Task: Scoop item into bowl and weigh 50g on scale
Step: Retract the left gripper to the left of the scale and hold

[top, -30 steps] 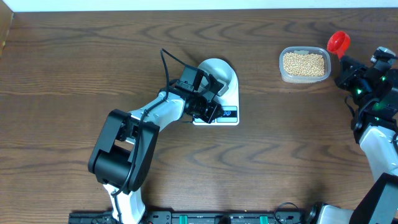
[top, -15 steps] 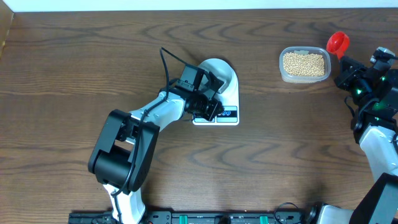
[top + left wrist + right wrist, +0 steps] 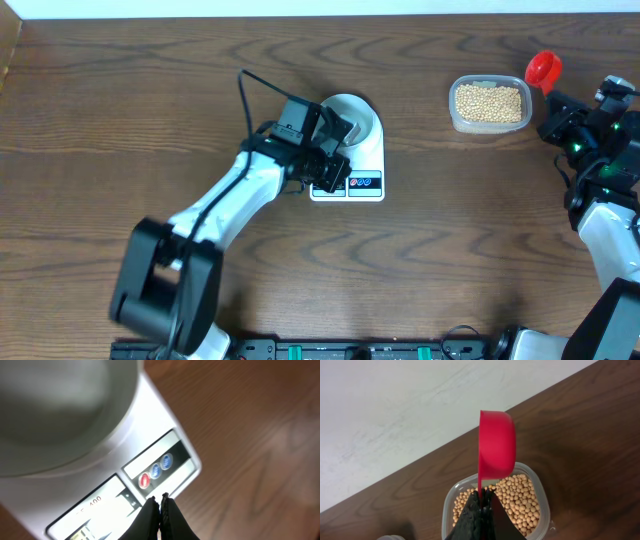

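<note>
Visibility is patchy here. On the left wrist view, the left pincer (image 3: 160,502) sits at bottom centre with its fingertips pressed together and nothing between them, just below the red round button (image 3: 144,480) of the flat white rectangular digital scale (image 3: 155,425). Can't tell whether the tips touch the panel or hover over it. Two blue round buttons (image 3: 166,461) sit beside the red one. The display strip (image 3: 90,510) at lower left is washed by glare and cut by the frame edge, digits unreadable. The small round pale blue-white bowl (image 3: 60,405) fills the upper left, blurred, contents not resolvable. Overhead, the bowl sits on the scale's upper end, centre-top of frame; the left arm (image 3: 230,200) hides the left part of both.

The right pincer (image 3: 482,502) is clamped on the thin handle of the red plastic scoop (image 3: 496,450), and the handle is mostly buried between the fingers. The cup is edge-on to the wrist camera, so its inside is not visible. The small round tan-yellow beans (image 3: 517,492) lie in the clear rounded-rectangular plastic tub (image 3: 544,507), behind the scoop and cut off by the bottom edge. Overhead, the tub is at upper right on the brown wood-grain table (image 3: 580,425), with the scoop just beside its upper-right corner. Scoop height is not readable. The right arm (image 3: 610,220) is clipped by the right edge.
</note>
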You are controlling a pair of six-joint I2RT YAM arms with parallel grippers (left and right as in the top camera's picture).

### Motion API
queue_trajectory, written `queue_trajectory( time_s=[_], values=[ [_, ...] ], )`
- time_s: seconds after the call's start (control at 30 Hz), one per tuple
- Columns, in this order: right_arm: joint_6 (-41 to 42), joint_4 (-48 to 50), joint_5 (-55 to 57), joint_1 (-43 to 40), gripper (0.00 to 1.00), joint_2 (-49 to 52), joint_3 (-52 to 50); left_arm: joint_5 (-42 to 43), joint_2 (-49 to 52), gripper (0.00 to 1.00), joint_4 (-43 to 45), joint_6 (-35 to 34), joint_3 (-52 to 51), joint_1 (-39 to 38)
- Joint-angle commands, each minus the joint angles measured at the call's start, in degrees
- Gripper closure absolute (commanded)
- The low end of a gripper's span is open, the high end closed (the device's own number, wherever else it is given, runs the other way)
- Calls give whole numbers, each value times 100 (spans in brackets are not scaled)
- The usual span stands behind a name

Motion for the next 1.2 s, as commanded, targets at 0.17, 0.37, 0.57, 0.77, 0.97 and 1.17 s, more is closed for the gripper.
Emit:
queue_trajectory(
  time_s=[0.17,0.37,0.57,0.77,0.97,1.17],
  values=[
    [-90,24,-31,2,99,-59,90,-772,-1126,93,-26,-52,9,114],
    [-68,227,-28,2,99,-59,90,-1659,-1403,86,22,-57,9,833],
    [649,807,114,2,99,-59,90,-1659,-1403,61,85,-122,9,1513],
    [1021,807,227,33,99,-57,90,-1663,-1403,9,105,-116,9,1847],
    [1661,632,188,533,99,-57,90,-1753,-1401,8,120,-111,9,1969],
    [1816,597,107,951,99,-57,90,-2238,-1401,8,332,15,9,2031]
  ],
)
